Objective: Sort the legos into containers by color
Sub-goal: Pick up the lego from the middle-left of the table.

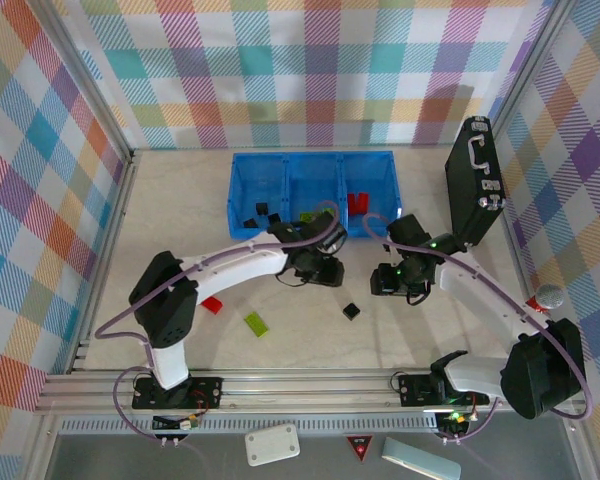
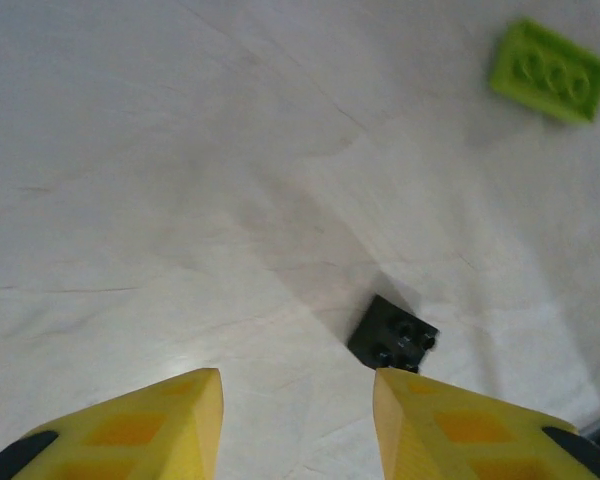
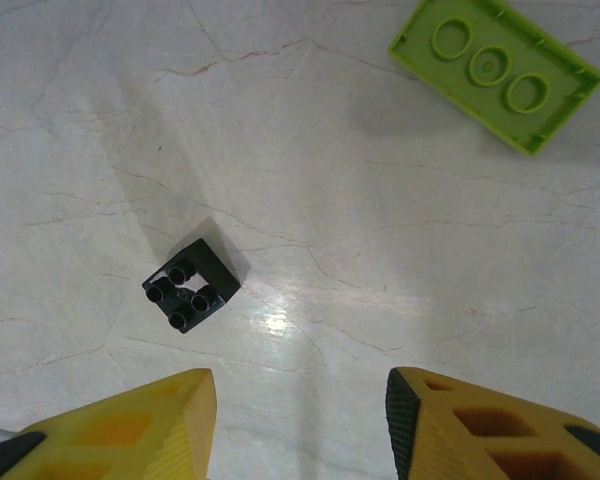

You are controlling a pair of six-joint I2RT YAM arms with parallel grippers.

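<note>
The left tool (image 2: 297, 378) and the right tool (image 3: 299, 378) are held wide and empty over the desk (image 2: 130, 150), with the black lego (image 3: 195, 285) framed ahead of each, presumably for pickup.

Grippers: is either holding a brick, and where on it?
Nothing held. The left gripper and right gripper both open, empty; black brick lies loose on the table.

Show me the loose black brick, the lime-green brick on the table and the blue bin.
black brick (image 3: 193, 286), right wrist view, on its studded top.
lime-green brick (image 1: 255, 323), top external view, middle of its top face.
blue bin (image 1: 262, 180), top external view, bare floor of the left compartment.
</note>
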